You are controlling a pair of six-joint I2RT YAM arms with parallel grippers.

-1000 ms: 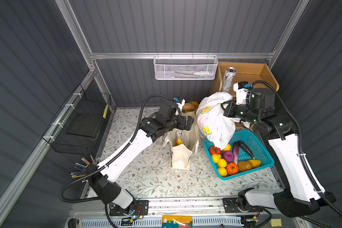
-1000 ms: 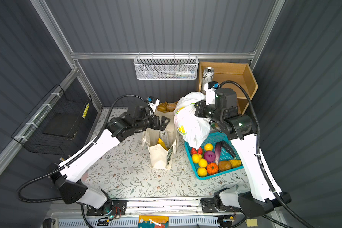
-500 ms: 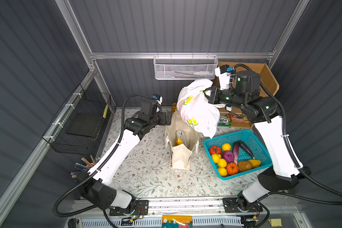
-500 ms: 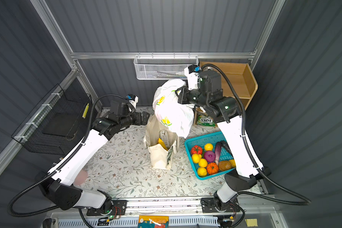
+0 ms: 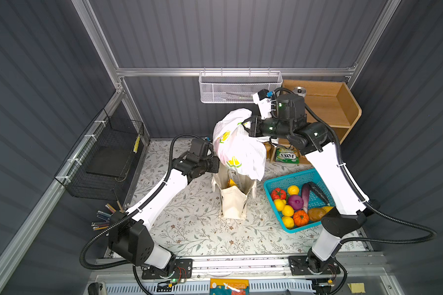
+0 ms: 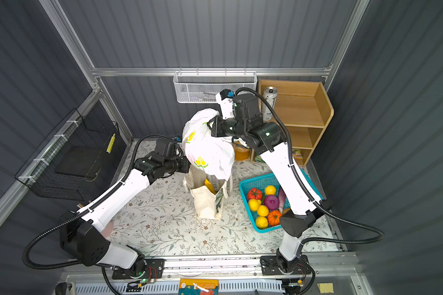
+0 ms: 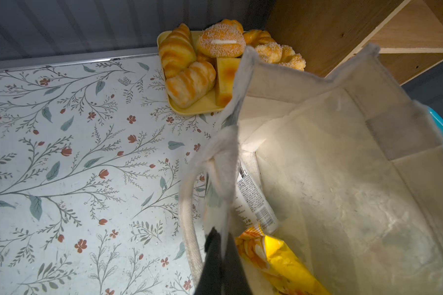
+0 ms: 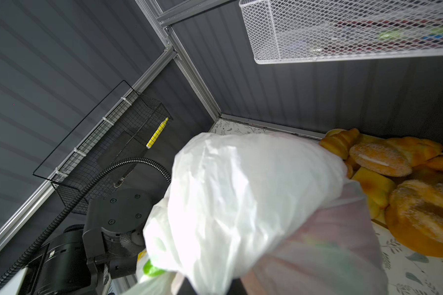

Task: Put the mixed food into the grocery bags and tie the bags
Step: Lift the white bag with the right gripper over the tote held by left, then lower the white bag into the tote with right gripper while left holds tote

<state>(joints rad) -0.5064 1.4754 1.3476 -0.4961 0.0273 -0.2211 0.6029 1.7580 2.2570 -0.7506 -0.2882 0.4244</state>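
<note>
Right hand (image 5: 250, 125): pressed together on the gathered top of the plastic bag (image 5: 237, 150), which hangs in the air over the mouth of the canvas tote (image 5: 233, 204).
Left hand (image 7: 221, 242): pinching the tote's rim beside a handle; in the left wrist view I see cloth between the dark fingers.
Tote: upright on the tabletop (image 5: 189, 229), mouth open, with the yellow snack packet (image 7: 274, 258) inside.
Drink can (image 6: 268, 103): on top of the wooden shelf (image 6: 299, 112), well apart from both bags, not yet packed.
Bag contents: something pinkish shows through the film in the right wrist view; I cannot tell what.
Slip risk: thin film could creep out of a narrow pinch, and the load would drop onto the tote.
Tip risk: the canvas is soft, so a sideways pull on the rim could fold or topple it and spill the packet.
Snag risk: the bag's belly hangs close by my left wrist, so a swing could catch there.
Blind spot: the bag fills my right wrist view, so I would judge any lowering from the top views.
</note>
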